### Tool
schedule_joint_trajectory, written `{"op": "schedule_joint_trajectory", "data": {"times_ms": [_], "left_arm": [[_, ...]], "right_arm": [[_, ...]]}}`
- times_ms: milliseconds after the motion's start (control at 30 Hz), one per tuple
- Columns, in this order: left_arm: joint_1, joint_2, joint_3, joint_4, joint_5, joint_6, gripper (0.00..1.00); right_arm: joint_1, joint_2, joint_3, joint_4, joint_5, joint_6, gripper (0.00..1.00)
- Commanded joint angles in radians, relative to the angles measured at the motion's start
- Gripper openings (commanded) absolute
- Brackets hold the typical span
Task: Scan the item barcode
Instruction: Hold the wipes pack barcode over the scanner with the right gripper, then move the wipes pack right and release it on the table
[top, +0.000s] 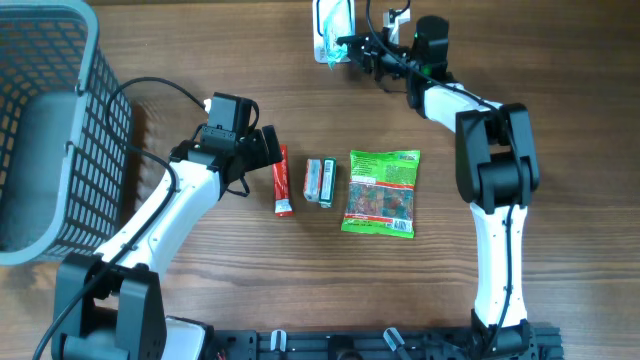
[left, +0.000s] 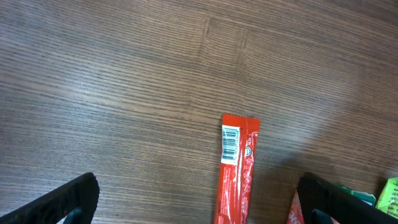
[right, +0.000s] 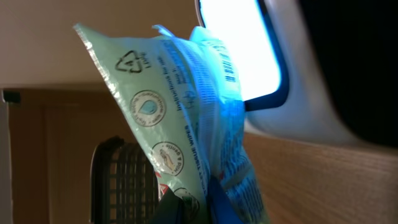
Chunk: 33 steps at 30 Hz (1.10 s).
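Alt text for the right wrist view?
A crumpled pale green packet, pinched from below by the right gripper, is held before the scanner's glowing window, its barcode close to the light. A dark mesh basket sits behind.

Basket (top: 40, 130) at left edge of table (top: 330, 290). Mid-table row, left to right: stick packet (top: 283, 181), small pack (top: 320, 182), snack bag (top: 382, 192). Scanner (top: 333, 15) at far edge, pouch (right: 174, 106) just before it.

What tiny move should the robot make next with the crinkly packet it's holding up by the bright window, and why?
Probably twist the right claw a little, so the barcode on the packet faces the lit window of the scanner. The barcode sits right beside that window, but it seems to face sideways, toward the wrist camera.
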Motion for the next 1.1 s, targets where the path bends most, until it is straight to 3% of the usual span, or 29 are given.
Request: {"op": "schedule_joint_trajectory", "data": {"times_ms": [0,200,367,433,500,633,867,1000,1067], "left_arm": [[0.006,-0.009,0.002,0.002,-0.009,0.002,1.0],[0.006,-0.009,0.002,0.002,-0.009,0.002,1.0],[0.006,-0.009,0.002,0.002,-0.009,0.002,1.0],[0.006,-0.009,0.002,0.002,-0.01,0.002,1.0],[0.006,-0.009,0.002,0.002,-0.01,0.002,1.0],[0.006,-0.009,0.002,0.002,-0.009,0.002,1.0],[0.006,-0.009,0.002,0.003,-0.009,0.002,1.0],[0.006,-0.009,0.002,0.003,-0.009,0.002,1.0],[0.006,-0.009,0.002,0.003,-0.009,0.002,1.0]], "right_arm": [[-0.002,-0.193,0.014,-0.103,-0.003,-0.162,0.05],[-0.01,-0.404,0.014,-0.535,-0.071,-0.542,0.04],[-0.063,-0.464,0.014,-0.934,-0.087,-0.859,0.04],[-0.101,-0.465,0.014,-1.102,-0.058,-0.978,0.04],[-0.163,-0.465,0.014,-1.304,0.093,-1.104,0.05],[-0.26,-0.465,0.014,-1.542,0.556,-1.169,0.04],[-0.281,-0.465,0.013,-1.68,1.124,-1.102,0.05],[-0.255,-0.465,-0.014,-1.69,1.238,-1.071,0.06],[-0.253,-0.465,-0.041,-1.681,1.237,-1.072,0.14]]}}
